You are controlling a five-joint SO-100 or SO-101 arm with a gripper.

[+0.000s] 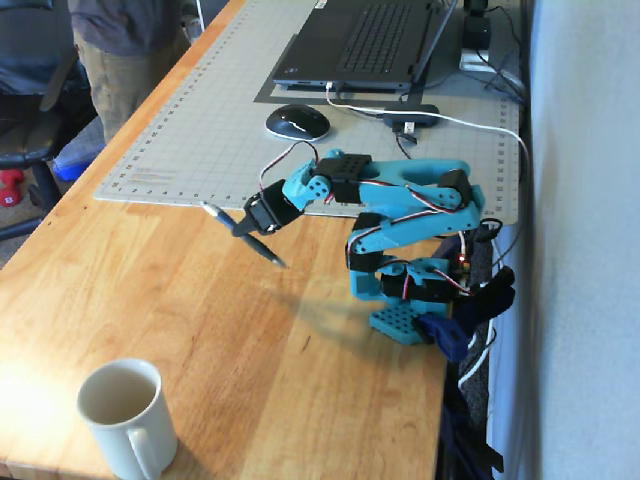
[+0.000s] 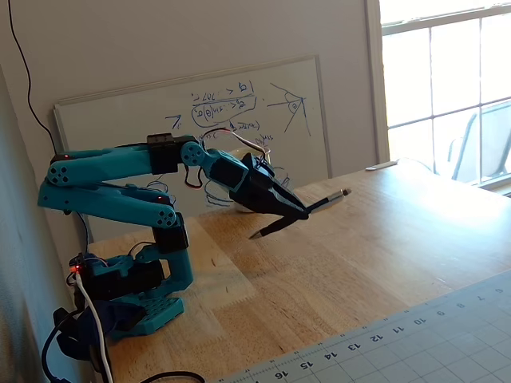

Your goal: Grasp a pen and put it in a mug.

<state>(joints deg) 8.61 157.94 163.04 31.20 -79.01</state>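
The dark pen (image 1: 271,256) hangs in the air above the wooden table, tilted, with my gripper (image 1: 246,226) shut on its middle. In the other fixed view the pen (image 2: 328,199) sticks out past my gripper (image 2: 299,212), silvery tip up and to the right. The off-white mug (image 1: 125,417) stands upright at the table's near left corner, well away from the gripper, handle toward the camera. From the side camera, my stretched-out arm covers most of the mug.
A grey cutting mat (image 1: 200,130) carries a black mouse (image 1: 297,122) and a laptop (image 1: 370,40). A person (image 1: 125,50) stands at the far left table edge. A whiteboard (image 2: 200,120) leans on the wall behind the arm. Cables trail by the base (image 1: 415,300).
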